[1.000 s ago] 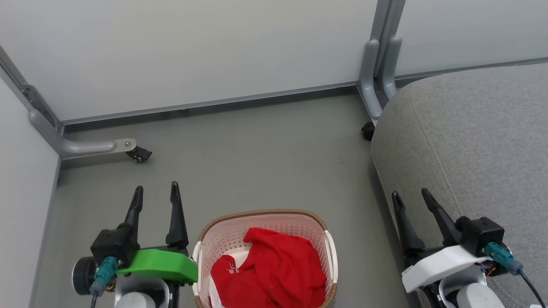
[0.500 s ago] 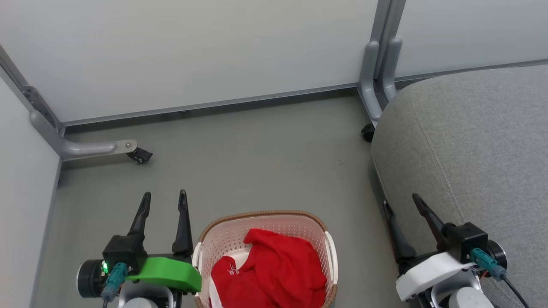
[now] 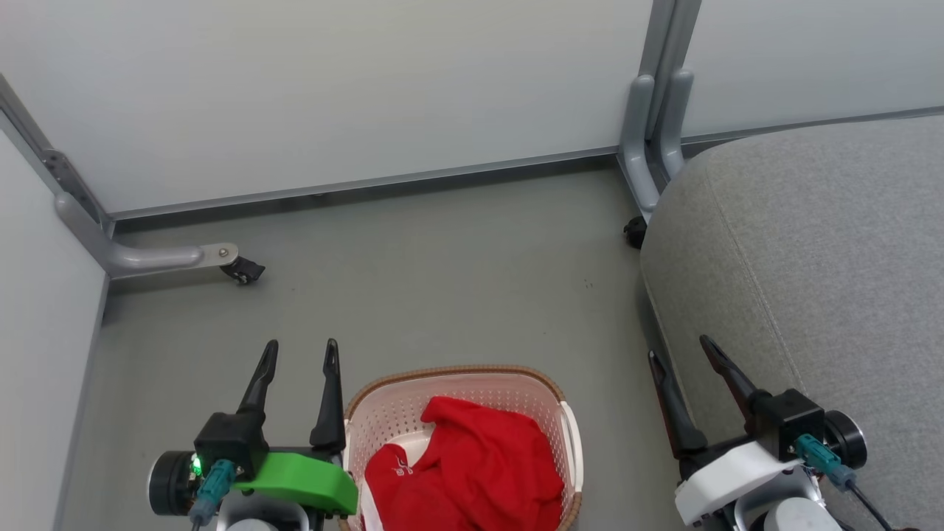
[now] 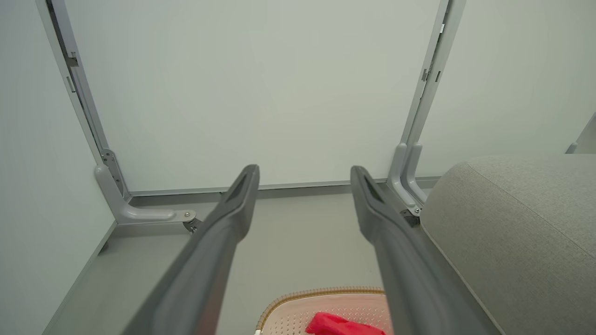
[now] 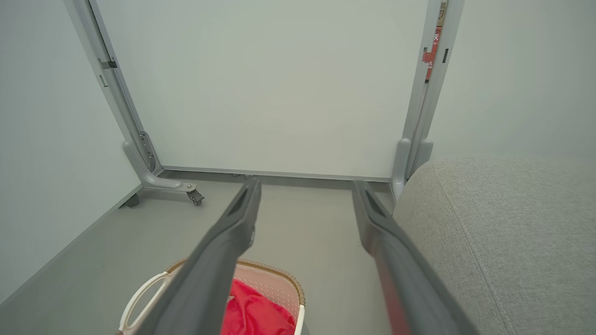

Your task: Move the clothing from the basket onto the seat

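Observation:
The red jersey [image 3: 472,464] lies crumpled in the cream basket [image 3: 383,413] with a brown rim, on the floor at the bottom centre of the head view. Its red fabric [image 5: 256,316] also shows low in the right wrist view, and a small red patch [image 4: 342,323] in the left wrist view. My left gripper [image 3: 301,352] stands open just left of the basket, above the floor. My right gripper [image 3: 680,348] is open to the basket's right, by the left edge of the grey seat [image 3: 818,243]. Neither holds anything.
Pale partition panels [image 3: 332,88] close the back and left side. Their grey metal feet carry castors, one at the left [image 3: 242,271] and one by the seat's corner [image 3: 633,230]. Grey floor [image 3: 442,280] lies between the basket and the panels.
Both grippers have shifted toward the basket: the left one to the right and lower, the right one to the left and lower. The jersey and basket stayed put.

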### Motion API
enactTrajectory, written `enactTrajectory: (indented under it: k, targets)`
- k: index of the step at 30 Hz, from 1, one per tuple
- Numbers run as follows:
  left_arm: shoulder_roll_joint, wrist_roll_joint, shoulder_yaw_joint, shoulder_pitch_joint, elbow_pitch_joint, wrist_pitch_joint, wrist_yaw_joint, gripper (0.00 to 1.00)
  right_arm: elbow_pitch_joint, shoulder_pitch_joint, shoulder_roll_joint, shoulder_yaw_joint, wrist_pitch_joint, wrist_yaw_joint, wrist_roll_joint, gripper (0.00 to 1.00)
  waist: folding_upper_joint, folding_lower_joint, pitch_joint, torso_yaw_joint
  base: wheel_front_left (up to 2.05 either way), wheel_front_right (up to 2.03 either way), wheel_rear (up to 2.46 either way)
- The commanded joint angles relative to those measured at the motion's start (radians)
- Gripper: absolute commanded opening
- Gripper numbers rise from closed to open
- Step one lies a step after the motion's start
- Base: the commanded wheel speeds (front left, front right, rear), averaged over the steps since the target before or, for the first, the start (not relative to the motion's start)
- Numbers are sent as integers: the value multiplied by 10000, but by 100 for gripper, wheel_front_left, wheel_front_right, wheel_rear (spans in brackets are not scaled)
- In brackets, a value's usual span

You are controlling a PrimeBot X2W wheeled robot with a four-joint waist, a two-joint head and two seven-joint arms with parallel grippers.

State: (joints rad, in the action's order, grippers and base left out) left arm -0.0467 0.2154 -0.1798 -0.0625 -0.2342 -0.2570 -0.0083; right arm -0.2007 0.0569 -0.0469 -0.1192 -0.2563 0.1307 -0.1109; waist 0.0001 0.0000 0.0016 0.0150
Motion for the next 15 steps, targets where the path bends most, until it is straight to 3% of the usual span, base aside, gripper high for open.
enactTrajectory:
  k: [1,15]
  targets:
    - [-68,-197,-29,-42,-7,-91,15,100,20,63,-60,-14,-102,0,200,100,-1,0,-6,4,0,0,0]
    - [-66,274,-47,-66,-77,-92,19,100,-10,11,-56,233,-105,-1,-220,100,-1,0,-18,-25,0,0,0]
